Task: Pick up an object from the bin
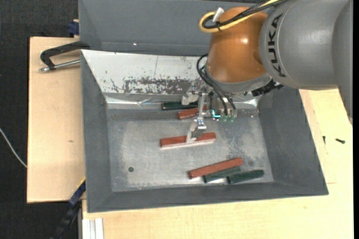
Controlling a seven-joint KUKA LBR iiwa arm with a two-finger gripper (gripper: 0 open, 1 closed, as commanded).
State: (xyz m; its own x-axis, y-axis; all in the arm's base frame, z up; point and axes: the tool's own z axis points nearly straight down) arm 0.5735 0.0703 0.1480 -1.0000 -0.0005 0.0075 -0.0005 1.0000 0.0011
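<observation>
My gripper [197, 130] hangs low in the middle of the bin, under the arm's orange cover. Its tip is right at the upper edge of a flat reddish-brown stick [179, 142] that lies crosswise on the bin floor. Whether it touches the stick I cannot tell. Just behind the gripper a shorter reddish-brown stick [187, 115] lies near the back wall. A dark green stick [171, 104] lies beside it, to its left and further back.
Towards the front right lie a longer reddish-brown stick [216, 168] and two dark green sticks [215, 178] [245, 175] side by side near the front wall. A small dark speck [130, 170] marks the floor at the front left.
</observation>
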